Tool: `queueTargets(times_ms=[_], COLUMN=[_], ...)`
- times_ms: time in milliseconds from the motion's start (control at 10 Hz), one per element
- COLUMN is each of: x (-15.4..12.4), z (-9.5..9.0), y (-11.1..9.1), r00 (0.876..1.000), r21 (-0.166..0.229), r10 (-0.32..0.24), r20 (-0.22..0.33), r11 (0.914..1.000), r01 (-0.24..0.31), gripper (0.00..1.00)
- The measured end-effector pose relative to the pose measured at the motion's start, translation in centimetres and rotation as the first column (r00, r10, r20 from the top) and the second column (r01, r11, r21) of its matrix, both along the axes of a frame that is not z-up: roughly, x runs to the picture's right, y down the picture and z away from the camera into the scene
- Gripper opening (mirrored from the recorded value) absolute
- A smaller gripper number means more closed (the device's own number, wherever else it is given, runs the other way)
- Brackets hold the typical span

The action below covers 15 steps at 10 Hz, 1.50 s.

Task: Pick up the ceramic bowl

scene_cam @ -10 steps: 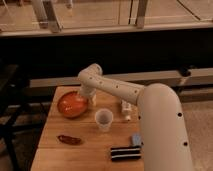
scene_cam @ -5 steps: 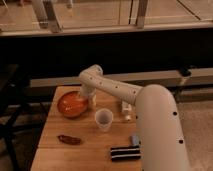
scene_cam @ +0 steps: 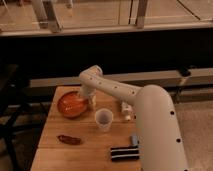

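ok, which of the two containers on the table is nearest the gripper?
The ceramic bowl: wide, shallow, orange-red, at the back left of the table. The gripper is at its right rim. The small white cup stands apart, nearer the front.

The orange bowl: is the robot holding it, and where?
Cannot be told: the gripper sits at the ceramic bowl, at its right rim in view.

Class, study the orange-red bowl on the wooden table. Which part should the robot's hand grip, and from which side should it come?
Probably the rim, on the side where the hand is now, coming down from above. The bowl sits upright and is wide and shallow, so only its thin rim offers a pinch. The white cup stands apart from it, nearer the camera, and should not get in the way.
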State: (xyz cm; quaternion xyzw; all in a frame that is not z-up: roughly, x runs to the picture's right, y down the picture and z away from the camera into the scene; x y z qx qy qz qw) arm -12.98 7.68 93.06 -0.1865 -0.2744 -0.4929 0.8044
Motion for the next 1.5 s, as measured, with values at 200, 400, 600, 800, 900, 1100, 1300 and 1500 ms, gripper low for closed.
queueTargets(times_ms=[200, 400, 600, 800, 900, 1100, 1300, 1500], x=[-0.11, -0.13, -0.23, -0.23, -0.27, -0.3, -0.33, -0.35], z=[0.18, 0.33, 0.48, 0.59, 0.65, 0.76, 0.85, 0.86], y=[-0.06, -0.1, -0.14, -0.22, -0.26, -0.29, -0.36, -0.46], r00=[1.0, 1.0, 1.0, 1.0, 1.0, 1.0, 1.0, 1.0], r21=[0.001, 0.001, 0.001, 0.001, 0.001, 0.001, 0.002, 0.002], r10=[0.0, 0.001, 0.002, 0.002, 0.003, 0.003, 0.002, 0.002], r20=[0.001, 0.002, 0.004, 0.006, 0.007, 0.008, 0.01, 0.012], r11=[1.0, 1.0, 1.0, 1.0, 1.0, 1.0, 1.0, 1.0], r01=[0.0, -0.001, -0.002, -0.002, -0.003, -0.003, -0.002, -0.002], gripper=[0.8, 0.8, 0.8, 0.8, 0.8, 0.8, 0.8, 0.8])
